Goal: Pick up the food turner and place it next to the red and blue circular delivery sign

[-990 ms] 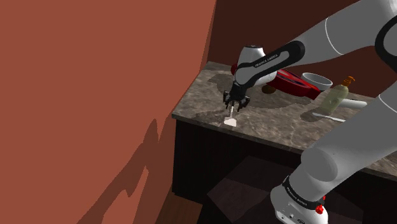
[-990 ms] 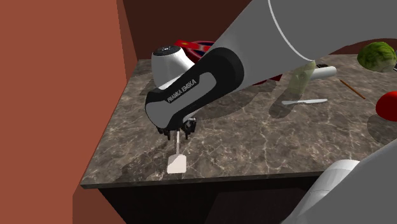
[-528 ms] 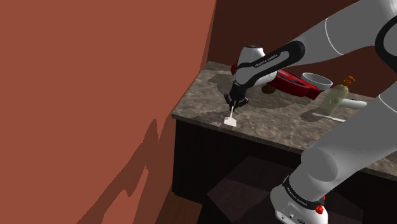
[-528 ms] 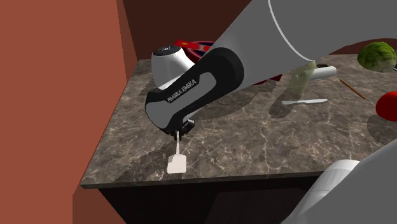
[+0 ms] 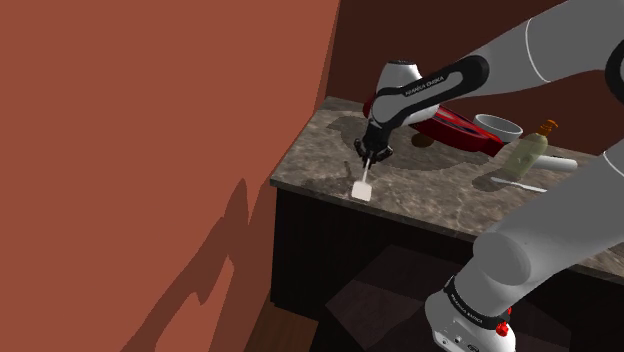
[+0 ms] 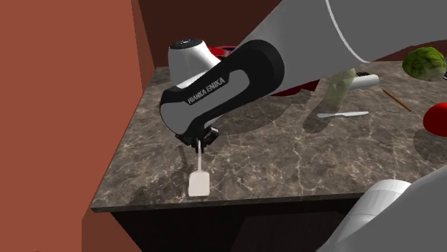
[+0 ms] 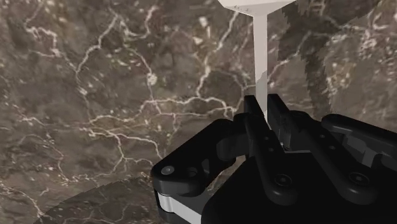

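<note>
Item: white turner (image 6: 198,184), its thin handle clamped between the closed fingers of the gripper (image 6: 198,137), blade hanging at the counter (image 6: 286,165) front edge, perhaps just clear; we judge the grasp done, with carry to the red sign (image 5: 458,128) and set-down outstanding.

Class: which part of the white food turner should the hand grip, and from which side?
Grip the food turner by its thin, straight handle, coming down from above. The handle is slim enough to pinch, while the flat blade is probably too wide and lies close to the counter. The hand is shut on that handle.
</note>
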Robot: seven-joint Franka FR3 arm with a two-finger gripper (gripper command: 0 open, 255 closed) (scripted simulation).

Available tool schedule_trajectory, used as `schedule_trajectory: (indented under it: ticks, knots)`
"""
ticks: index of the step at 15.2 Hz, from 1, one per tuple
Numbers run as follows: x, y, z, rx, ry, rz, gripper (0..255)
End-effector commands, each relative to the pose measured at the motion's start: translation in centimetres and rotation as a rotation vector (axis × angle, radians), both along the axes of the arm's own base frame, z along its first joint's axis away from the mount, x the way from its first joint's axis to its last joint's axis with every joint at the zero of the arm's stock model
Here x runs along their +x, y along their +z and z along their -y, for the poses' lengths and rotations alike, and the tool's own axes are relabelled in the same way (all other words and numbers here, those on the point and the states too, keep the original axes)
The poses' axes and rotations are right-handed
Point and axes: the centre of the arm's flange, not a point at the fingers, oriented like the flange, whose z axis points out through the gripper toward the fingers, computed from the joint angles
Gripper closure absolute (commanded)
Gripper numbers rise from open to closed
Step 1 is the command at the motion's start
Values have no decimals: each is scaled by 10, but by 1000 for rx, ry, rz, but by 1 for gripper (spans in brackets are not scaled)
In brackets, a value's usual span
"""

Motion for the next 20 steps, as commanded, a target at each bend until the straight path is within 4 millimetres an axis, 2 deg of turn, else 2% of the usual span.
schedule_trajectory:
  ticks: [1, 20]
  knots:
    - [0, 10, 0, 0, 0, 0, 255]
    - [0, 110, 0, 0, 0, 0, 255]
